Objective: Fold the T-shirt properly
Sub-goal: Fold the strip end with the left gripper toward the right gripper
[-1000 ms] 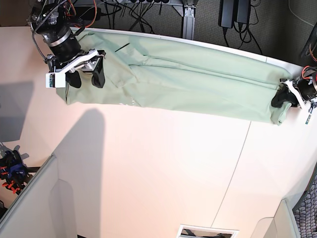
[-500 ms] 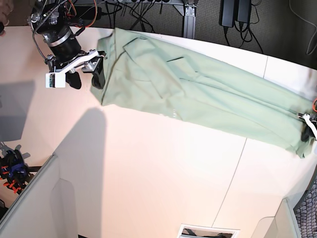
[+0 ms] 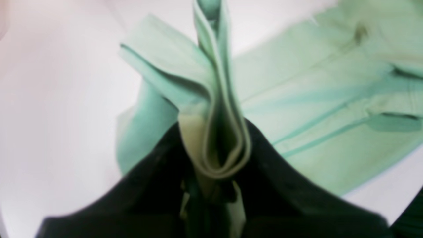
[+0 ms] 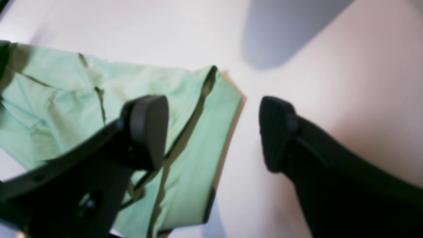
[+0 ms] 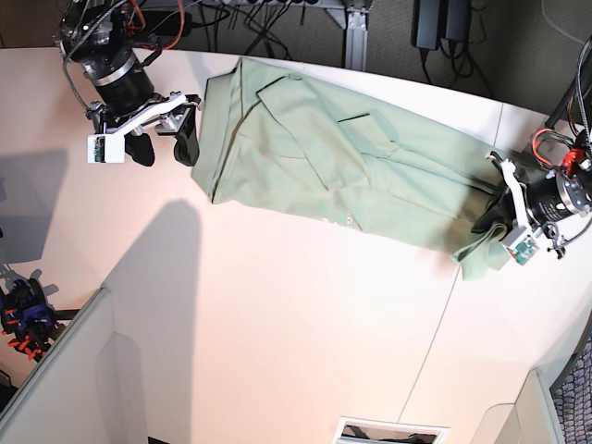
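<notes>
Jaws: my left gripper pinched a bunched end of the pale mint-green collared cloth T-shirt; my right gripper stood spread, holding nothing.
Change: since a second ago I had dragged that end inward from the bench's right edge.
Shirt: lay slanted along the far edge of the white bench.
Meaning: I judged the lengthwise fold begun, unfinished.

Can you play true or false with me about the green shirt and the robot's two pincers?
1. The left pincer is pinching a bunched end of the T-shirt. True.
2. The right pincer is squeezing the shirt. False: it is open, holding nothing.
3. The shirt lies stretched across the table. True.
4. The shirt is folded into a small neat square. False: it is a long, loosely folded strip.
5. The shirt is bright red. False: it is pale mint green.
</notes>
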